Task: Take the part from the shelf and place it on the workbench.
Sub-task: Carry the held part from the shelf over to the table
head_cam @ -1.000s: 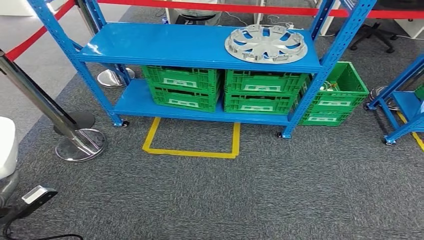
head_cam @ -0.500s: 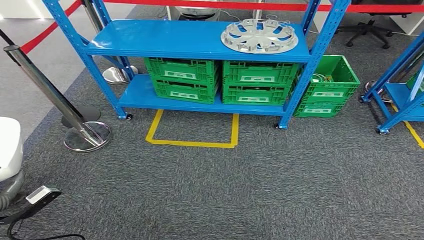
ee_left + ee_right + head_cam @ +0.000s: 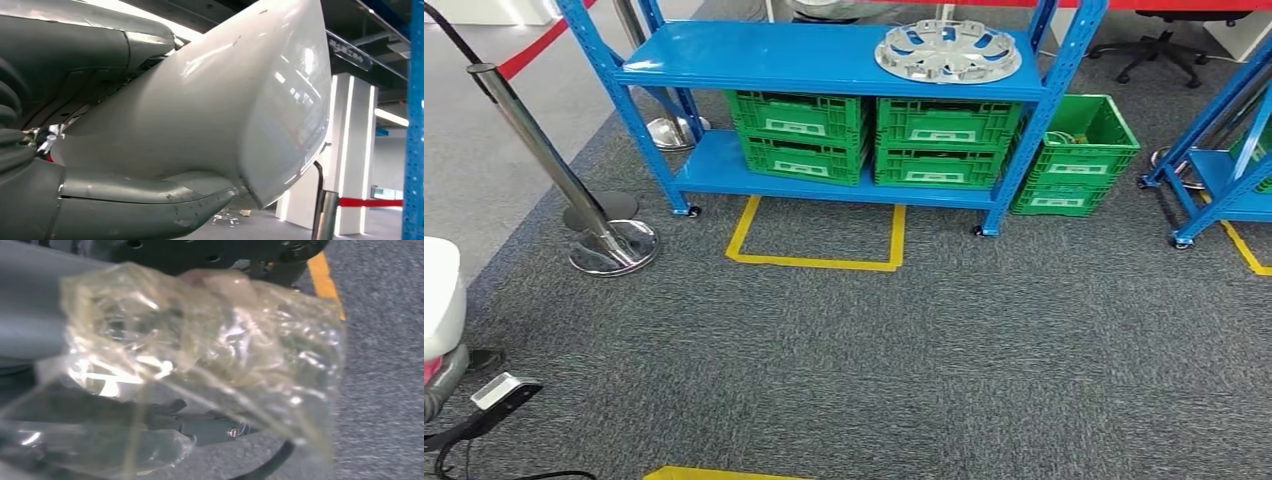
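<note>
Left hand (image 3: 115, 200): grey ribbed cover and thick grey thumb at the frame edge, holding a glossy white part; finger pose not discernible. Right hand (image 3: 100, 440): hanging low, blurred behind crumpled clear film; fingers not distinguishable.
</note>
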